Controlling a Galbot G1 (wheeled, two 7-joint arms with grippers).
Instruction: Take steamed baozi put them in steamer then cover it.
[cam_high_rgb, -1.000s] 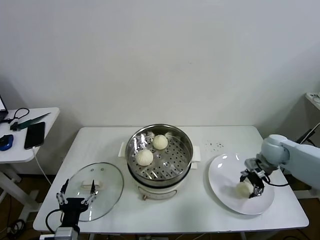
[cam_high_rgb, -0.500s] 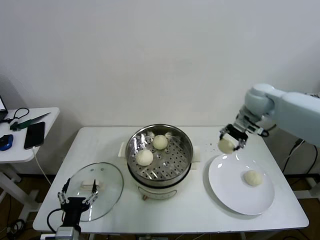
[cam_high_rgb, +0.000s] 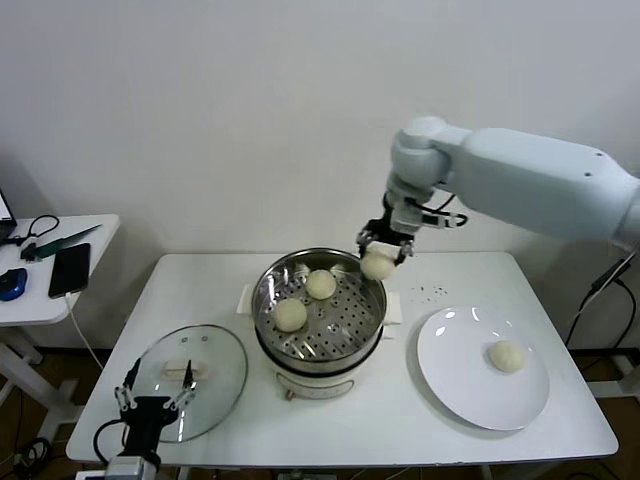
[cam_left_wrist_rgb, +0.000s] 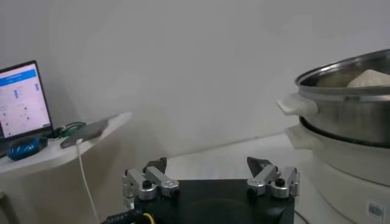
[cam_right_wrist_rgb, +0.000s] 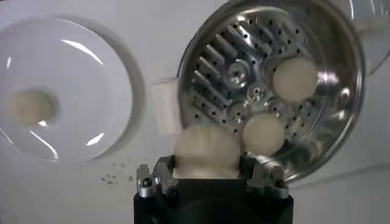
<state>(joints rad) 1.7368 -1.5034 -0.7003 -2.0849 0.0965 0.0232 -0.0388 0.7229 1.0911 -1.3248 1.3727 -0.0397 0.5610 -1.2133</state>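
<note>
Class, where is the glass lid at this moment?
In the head view, the cover lies flat on the table's front-left, beside the steamer, just ahead of the left gripper.

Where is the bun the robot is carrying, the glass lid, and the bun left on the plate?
carried bun (cam_high_rgb: 377, 266), head view, its round underside below the right gripper.
glass lid (cam_high_rgb: 205, 362), head view, clear glass near the handle.
bun on the plate (cam_high_rgb: 507, 356), head view, its top.
</note>
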